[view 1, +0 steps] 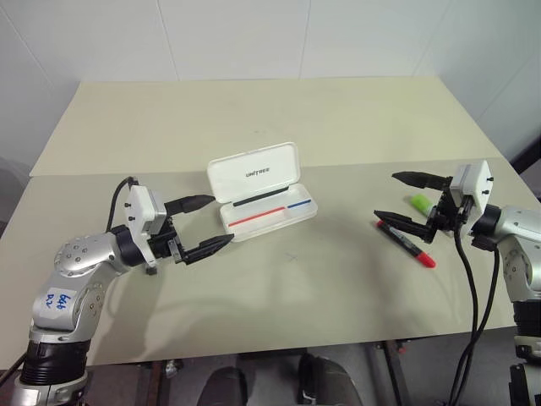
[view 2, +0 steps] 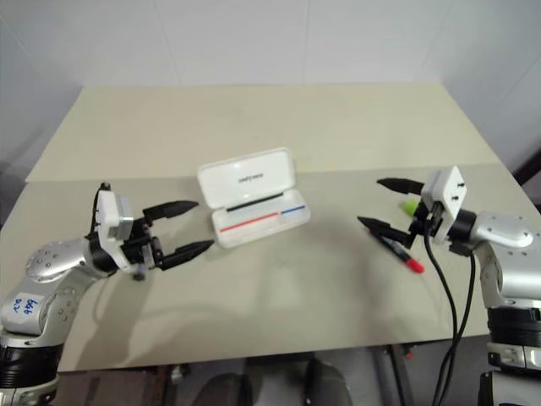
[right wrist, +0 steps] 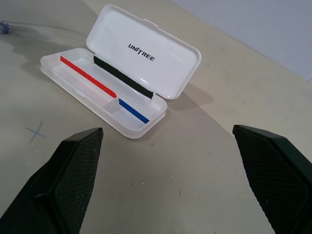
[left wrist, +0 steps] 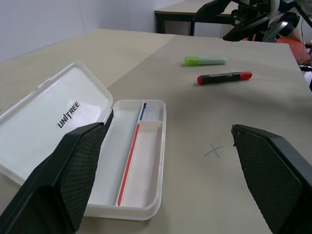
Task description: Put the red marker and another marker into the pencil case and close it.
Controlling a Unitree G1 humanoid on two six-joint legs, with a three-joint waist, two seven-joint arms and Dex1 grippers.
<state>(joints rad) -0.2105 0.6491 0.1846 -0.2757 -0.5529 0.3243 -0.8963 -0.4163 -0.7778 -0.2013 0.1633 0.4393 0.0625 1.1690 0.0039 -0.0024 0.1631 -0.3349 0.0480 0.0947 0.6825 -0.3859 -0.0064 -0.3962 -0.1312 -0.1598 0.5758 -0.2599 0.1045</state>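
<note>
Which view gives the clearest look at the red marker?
The left wrist view: the red marker lies unobstructed on the table, both red ends and the black middle showing, beside the green marker. In the head views the right gripper hangs over one end, covering part of it.

The pencil case [view 1: 269, 199] lies open on the table [view 1: 338, 279] between 2 spread pincers, left pincer [view 1: 208, 224] and right pincer [view 1: 404, 198].

Bright, even, diffuse overhead light. Soft faint shadows on the table [view 1: 279, 321], pooled under the pencil case [view 1: 262, 193] and stretching from its open lid. No harsh glare. Sharp around the case; slightly soft toward far corners.
</note>
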